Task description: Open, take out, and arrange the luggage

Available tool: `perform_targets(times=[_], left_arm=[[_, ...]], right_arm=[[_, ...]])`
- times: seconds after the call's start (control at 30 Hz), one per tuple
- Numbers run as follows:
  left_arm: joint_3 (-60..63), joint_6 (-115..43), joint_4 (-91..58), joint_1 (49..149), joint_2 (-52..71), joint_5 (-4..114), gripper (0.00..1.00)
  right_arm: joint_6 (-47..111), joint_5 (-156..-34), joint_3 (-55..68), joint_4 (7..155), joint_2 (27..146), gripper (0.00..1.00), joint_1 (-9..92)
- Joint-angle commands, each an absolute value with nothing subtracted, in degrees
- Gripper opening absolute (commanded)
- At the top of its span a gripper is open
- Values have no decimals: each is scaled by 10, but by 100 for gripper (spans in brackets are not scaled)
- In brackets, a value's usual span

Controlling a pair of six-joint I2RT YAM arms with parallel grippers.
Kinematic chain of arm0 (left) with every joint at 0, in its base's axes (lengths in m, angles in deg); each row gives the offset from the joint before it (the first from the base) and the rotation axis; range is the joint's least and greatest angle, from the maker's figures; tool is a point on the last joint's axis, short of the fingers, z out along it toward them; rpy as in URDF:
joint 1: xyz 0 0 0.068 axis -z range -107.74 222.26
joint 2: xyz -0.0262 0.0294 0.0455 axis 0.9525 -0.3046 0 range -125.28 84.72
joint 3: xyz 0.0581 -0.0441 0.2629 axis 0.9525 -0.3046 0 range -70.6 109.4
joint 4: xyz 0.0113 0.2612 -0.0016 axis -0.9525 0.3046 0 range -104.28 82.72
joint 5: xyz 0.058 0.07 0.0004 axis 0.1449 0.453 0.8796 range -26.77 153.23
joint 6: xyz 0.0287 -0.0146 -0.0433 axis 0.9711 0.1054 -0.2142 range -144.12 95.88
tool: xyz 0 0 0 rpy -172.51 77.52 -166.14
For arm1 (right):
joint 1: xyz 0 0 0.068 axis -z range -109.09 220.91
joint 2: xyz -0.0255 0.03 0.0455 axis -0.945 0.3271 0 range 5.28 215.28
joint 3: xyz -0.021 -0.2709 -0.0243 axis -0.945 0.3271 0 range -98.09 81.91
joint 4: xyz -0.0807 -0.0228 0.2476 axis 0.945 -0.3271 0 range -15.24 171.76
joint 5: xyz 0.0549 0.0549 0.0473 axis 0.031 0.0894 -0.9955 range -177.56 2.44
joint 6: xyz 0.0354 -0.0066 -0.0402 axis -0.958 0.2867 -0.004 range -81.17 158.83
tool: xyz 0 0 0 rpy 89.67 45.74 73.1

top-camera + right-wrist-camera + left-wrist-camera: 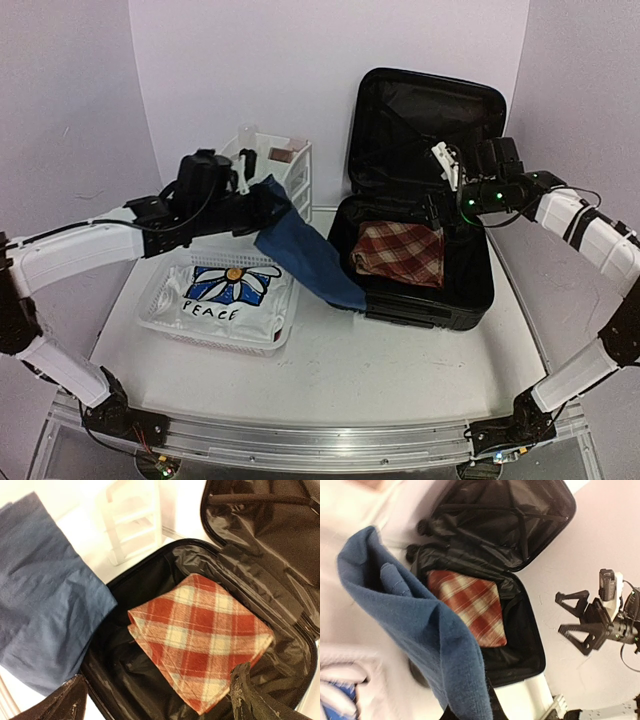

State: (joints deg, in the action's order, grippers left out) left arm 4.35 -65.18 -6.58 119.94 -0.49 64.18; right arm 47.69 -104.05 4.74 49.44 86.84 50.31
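Note:
The black luggage (470, 290) lies open at the right of the table, its lid (425, 110) standing up at the back. A folded red plaid cloth (400, 252) lies in its base. My left gripper (268, 196) is shut on a blue cloth (305, 250), which hangs down over the luggage's left edge. In the left wrist view the blue cloth (420, 625) hides the jaws. My right gripper (440, 205) is open and empty above the base. Its fingers (250, 695) hang well above the plaid cloth (200, 640).
A white mesh basket (160, 312) at the left holds a white item with a blue flower and the word PEACE (228, 290). A small white drawer unit (285, 160) stands behind it, beside the luggage. The table's front edge (320, 430) runs near the arm bases.

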Motion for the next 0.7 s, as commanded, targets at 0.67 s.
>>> perform_targets(times=[0.67], left_arm=[[-275,-534,-48,876,178,394,0]], right_arm=[[512,-1008,-8,502,929,98,416]])
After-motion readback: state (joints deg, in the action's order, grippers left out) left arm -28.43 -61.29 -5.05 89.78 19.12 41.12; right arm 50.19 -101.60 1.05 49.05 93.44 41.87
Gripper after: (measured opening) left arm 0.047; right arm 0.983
